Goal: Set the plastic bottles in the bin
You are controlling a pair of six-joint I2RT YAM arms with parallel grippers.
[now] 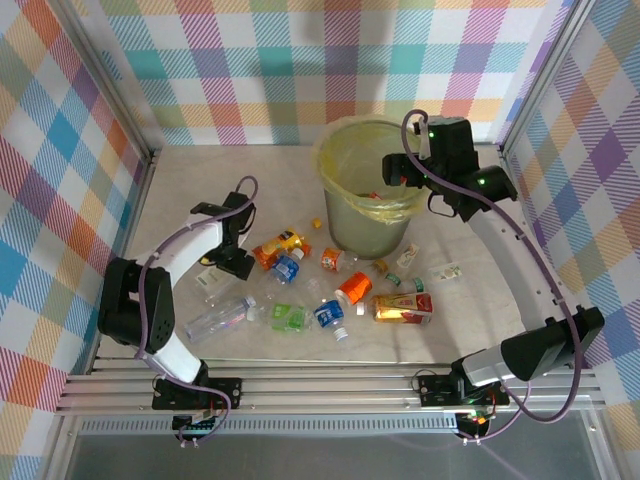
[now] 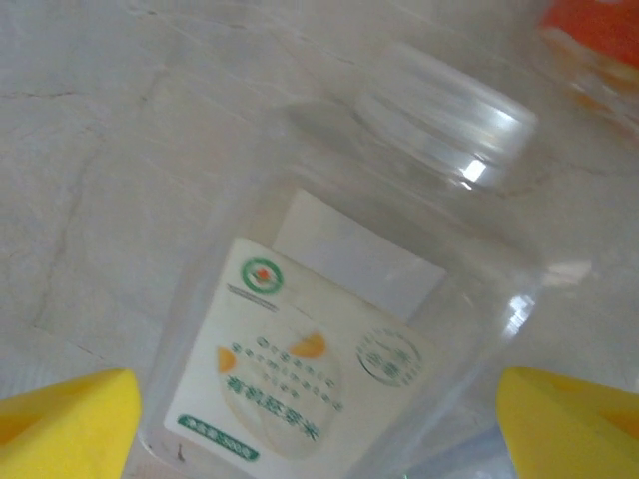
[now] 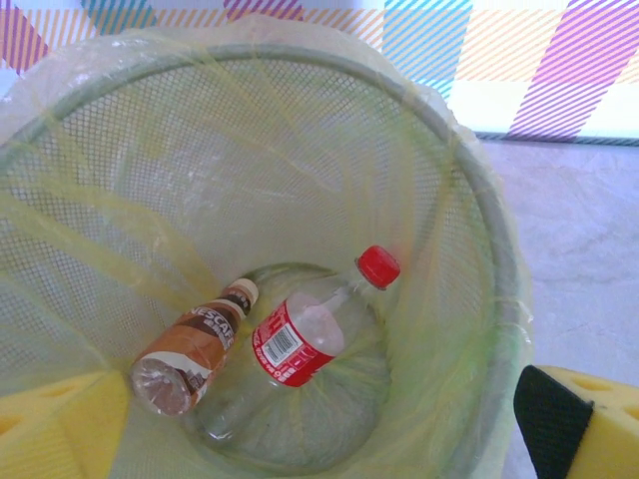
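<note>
Several plastic bottles lie scattered on the table in front of the bin [image 1: 362, 228], among them an orange one [image 1: 353, 288], a blue-labelled one [image 1: 329, 313] and a green one [image 1: 290, 318]. My left gripper [image 1: 228, 262] is down at the table, open, over a clear bottle [image 1: 213, 281]. In the left wrist view that clear bottle [image 2: 329, 329], with a white label, lies between the yellow fingers [image 2: 70, 424], which flank its sides. My right gripper [image 1: 402, 172] hangs open over the bin's rim. Inside the bin [image 3: 200, 150] lie a red-labelled bottle [image 3: 300, 339] and a brown one [image 3: 195, 349].
A long clear bottle [image 1: 220, 318] and a red-and-gold one [image 1: 402, 308] lie nearest the front. Small scraps [image 1: 447, 270] sit right of the bin. Checkered walls close the table on three sides. An orange object [image 2: 594, 30] shows just beyond the clear bottle's cap.
</note>
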